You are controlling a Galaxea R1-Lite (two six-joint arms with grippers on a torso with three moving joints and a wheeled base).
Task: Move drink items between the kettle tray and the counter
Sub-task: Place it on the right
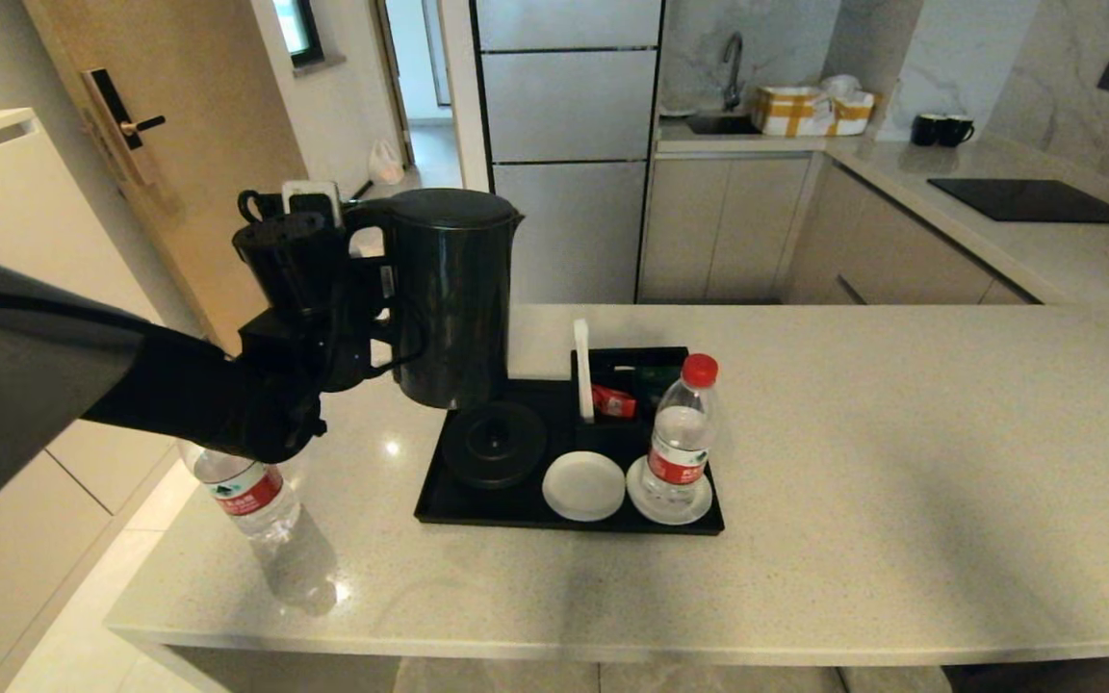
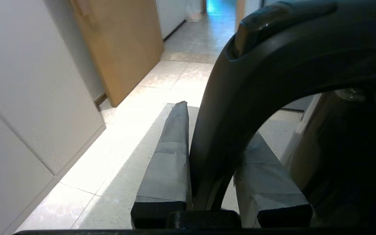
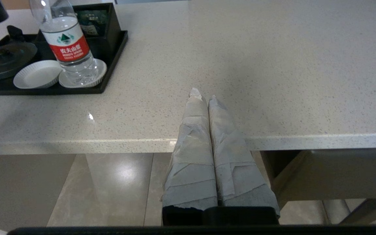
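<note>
My left gripper point(image 1: 372, 332) is shut on the loop handle point(image 2: 240, 98) of the tall black kettle point(image 1: 453, 294), which hangs upright above the back left of the black tray point(image 1: 477, 515). The kettle's round base point(image 1: 495, 443) lies bare on the tray. One red-capped water bottle point(image 1: 680, 438) stands on the right white coaster; the left coaster point(image 1: 583, 486) is bare. A second bottle point(image 1: 251, 500) stands on the beige counter point(image 1: 901, 462) left of the tray, its top hidden by my left arm. My right gripper point(image 3: 204, 96) hovers shut and empty over the counter's front edge.
The sachet box point(image 1: 627, 385) with an upright white card point(image 1: 581, 371) sits at the tray's back. Far right lie a black cooktop point(image 1: 1031, 199) and two black mugs point(image 1: 940, 129). The counter's left edge drops to the floor just beside the second bottle.
</note>
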